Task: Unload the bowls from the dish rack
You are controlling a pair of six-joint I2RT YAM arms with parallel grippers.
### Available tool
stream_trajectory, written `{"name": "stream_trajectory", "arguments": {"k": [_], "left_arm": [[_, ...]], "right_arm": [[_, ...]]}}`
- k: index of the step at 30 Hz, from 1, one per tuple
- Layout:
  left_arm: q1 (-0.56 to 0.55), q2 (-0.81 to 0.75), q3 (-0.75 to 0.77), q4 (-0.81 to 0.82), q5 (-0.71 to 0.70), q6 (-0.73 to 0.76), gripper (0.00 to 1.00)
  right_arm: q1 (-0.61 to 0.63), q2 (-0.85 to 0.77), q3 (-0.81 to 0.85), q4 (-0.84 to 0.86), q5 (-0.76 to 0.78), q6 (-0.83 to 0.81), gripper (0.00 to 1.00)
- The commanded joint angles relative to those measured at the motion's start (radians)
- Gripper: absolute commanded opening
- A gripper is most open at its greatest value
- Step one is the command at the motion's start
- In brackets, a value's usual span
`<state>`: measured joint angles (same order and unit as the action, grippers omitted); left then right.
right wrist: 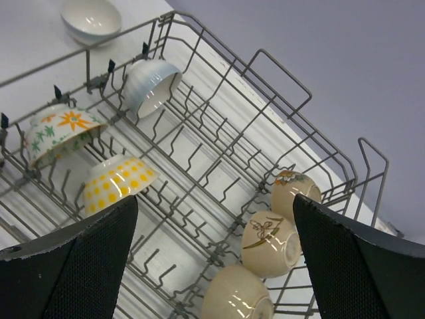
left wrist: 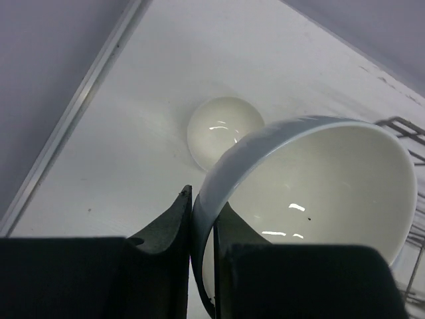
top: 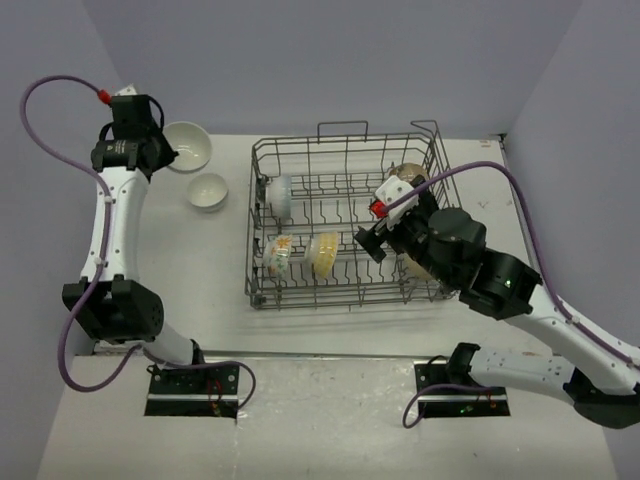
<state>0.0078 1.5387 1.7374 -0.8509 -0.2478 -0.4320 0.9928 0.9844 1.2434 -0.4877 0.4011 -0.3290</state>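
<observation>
The left gripper (left wrist: 202, 206) pinches the rim of a white bowl (left wrist: 319, 179) at the far left of the table (left wrist: 133, 133), near a second white bowl (left wrist: 222, 126). The right gripper (right wrist: 214, 199) hangs spread wide above the rack (top: 251, 225). The rack holds a ribbed bowl (right wrist: 151, 86), two yellow-patterned bowls (right wrist: 60, 129) and three beige bowls (right wrist: 269, 242).

Two bowls (top: 208, 191) left of rack (top: 330, 300), six inside

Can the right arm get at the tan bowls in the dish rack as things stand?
Probably yes. The right gripper hangs open above the dish rack, and the three tan bowls lie uncovered below it, on its own side of the rack, with nothing over them.
</observation>
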Motion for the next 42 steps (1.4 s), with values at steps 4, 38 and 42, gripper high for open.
{"name": "stream_trajectory", "arguments": {"k": [4,38,42], "left_arm": [[0.165,0.202,-0.013,0.159,0.280,-0.076,0.00],[0.207,0.454,-0.087,0.263,0.306,-0.054,0.03],[0.207,0.469,-0.087,0.263,0.314,-0.051,0.03]], "right_arm": [[-0.005,-0.096,-0.035,0.074,-0.088,0.166,0.99],[-0.003,-0.154,-0.105,0.118,-0.235,0.151,0.99],[-0.005,-0.156,-0.105,0.118,-0.240,0.151,0.99]]}}
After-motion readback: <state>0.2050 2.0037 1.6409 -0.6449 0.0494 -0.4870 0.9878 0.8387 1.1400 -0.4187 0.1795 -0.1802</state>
